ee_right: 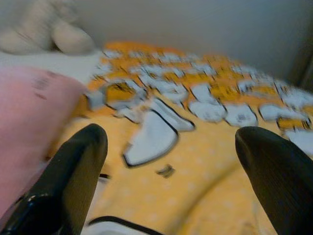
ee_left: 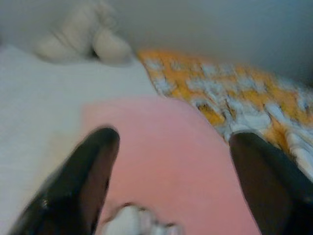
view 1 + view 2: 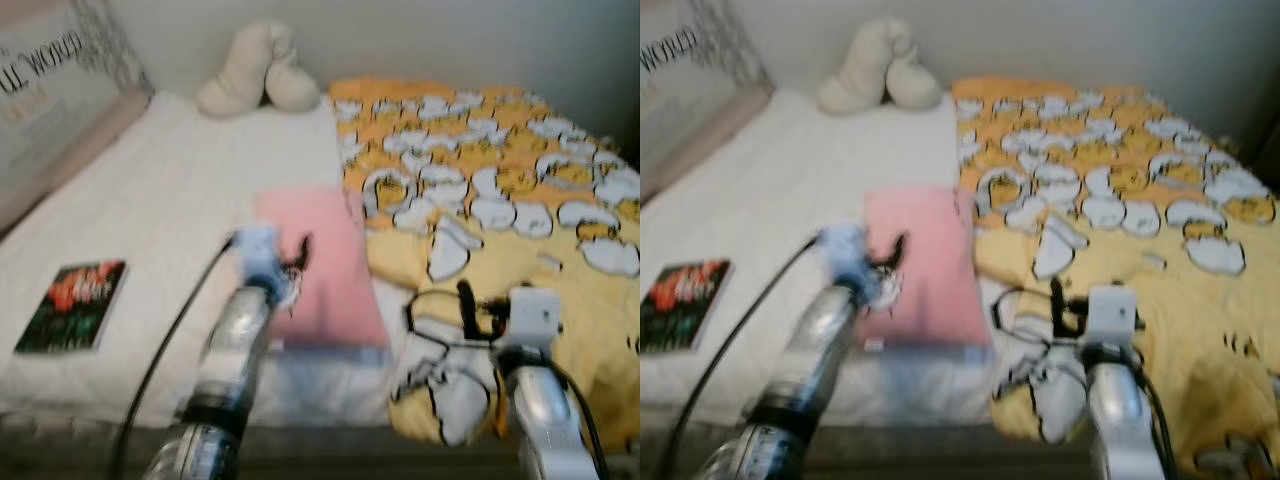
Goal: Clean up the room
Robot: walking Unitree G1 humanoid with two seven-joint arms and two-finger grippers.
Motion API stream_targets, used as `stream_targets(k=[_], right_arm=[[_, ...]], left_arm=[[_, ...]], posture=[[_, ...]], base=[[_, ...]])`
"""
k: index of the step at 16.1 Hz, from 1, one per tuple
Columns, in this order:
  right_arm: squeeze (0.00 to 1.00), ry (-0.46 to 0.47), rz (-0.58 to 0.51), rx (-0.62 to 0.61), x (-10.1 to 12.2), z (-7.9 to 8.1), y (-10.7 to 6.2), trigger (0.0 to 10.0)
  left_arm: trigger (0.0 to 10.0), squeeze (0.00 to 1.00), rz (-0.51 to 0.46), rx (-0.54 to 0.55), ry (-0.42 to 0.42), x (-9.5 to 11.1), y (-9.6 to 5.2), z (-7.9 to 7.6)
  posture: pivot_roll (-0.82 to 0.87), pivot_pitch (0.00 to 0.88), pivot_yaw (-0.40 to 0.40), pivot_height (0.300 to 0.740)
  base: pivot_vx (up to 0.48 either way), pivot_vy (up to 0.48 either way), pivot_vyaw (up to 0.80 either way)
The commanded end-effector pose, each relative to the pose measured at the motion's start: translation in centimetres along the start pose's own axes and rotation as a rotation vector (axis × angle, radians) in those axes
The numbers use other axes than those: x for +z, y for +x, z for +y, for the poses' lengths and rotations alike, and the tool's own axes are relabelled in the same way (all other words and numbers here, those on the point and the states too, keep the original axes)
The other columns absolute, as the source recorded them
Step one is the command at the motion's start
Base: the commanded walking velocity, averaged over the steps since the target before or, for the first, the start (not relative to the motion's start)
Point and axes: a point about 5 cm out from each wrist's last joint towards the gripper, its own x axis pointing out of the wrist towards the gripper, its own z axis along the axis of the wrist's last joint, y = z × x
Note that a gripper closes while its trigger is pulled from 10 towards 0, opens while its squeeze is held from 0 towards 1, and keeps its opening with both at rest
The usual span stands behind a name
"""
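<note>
The sign (image 3: pixel 45 75) by the bed (image 3: pixel 150 200) reads "WORLD". The pink pillow (image 3: pixel 318 265) lies long-ways up the bed, beside the yellow blanket (image 3: pixel 500 220). The left gripper (image 2: pixel 171 161) is over the pillow and the right gripper (image 1: pixel 168 161) over the blanket, both with jaws apart.

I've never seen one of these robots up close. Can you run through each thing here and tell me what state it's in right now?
Left gripper: open, over the pink pillow.
Right gripper: open, over the yellow blanket.
Pink pillow: lying flat on the bed.
Yellow blanket: rumpled, covering the bed's right side.
Book: closed, flat on the white sheet.
Plush toy: slumped against the wall.
</note>
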Motion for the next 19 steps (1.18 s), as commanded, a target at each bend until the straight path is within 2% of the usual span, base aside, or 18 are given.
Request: stream_targets(k=[1,2,3,4,6,8,9,13,15,19], right_arm=[[0.00,-0.016,-0.048,0.022,1.1,0.4,-0.2,10.0],[0.00,-0.019,-0.012,0.073,0.2,0.9,-2.3,10.0],[0.00,-0.021,0.009,0.096,-0.2,1.1,-3.0,10.0],[0.00,-0.033,0.040,0.149,-0.8,0.8,-4.2,10.0],[0.00,-0.067,0.038,0.213,-0.8,0.3,-4.8,10.0],[0.00,-0.069,0.051,0.193,-0.9,-0.3,-4.5,10.0],[0.00,-0.042,0.057,0.176,-0.9,0.1,-4.0,10.0],[0.00,-0.026,0.052,0.180,-0.9,0.8,-3.6,10.0],[0.00,-0.028,0.047,0.178,-0.7,0.6,-3.1,10.0],[0.00,-0.008,0.022,0.149,0.5,0.0,-0.6,10.0]], left_arm=[[10.0,0.00,-0.040,-0.021,0.001,1.1,-0.4,-0.2],[10.0,0.00,-0.017,-0.020,0.046,0.2,-3.1,0.5],[10.0,0.00,-0.001,-0.015,0.060,-0.2,-3.9,0.8],[10.0,0.00,0.026,-0.018,0.116,-1.0,-5.1,1.5],[10.0,0.00,0.046,-0.047,0.131,-1.7,-6.2,1.4],[10.0,0.00,0.043,-0.044,0.094,-1.2,-5.3,0.9],[10.0,0.00,0.021,-0.027,0.050,0.1,-4.2,0.2],[10.0,0.00,0.008,0.005,0.044,0.7,-3.7,0.1],[10.0,0.00,0.007,0.040,0.065,1.0,-3.6,0.3],[10.0,0.00,0.058,0.052,0.034,1.1,-1.6,0.4]], posture=[[0.03,0.000,0.037,0.740],[0.03,0.000,0.020,0.740],[0.03,0.000,0.020,0.740],[0.04,0.000,-0.001,0.740],[0.04,0.000,-0.008,0.740],[0.06,0.000,-0.018,0.740],[0.05,0.000,-0.014,0.740],[0.05,0.000,-0.002,0.740],[0.05,0.000,0.000,0.740],[0.04,0.000,-0.002,0.740]], base=[[0.000,0.000,0.00],[0.000,0.000,0.00],[0.000,0.000,0.00],[0.000,0.000,0.00],[0.000,0.000,0.00],[0.480,0.000,0.00],[0.480,0.000,0.00],[0.480,0.000,0.00],[0.480,0.000,0.00],[0.120,0.000,0.00]])
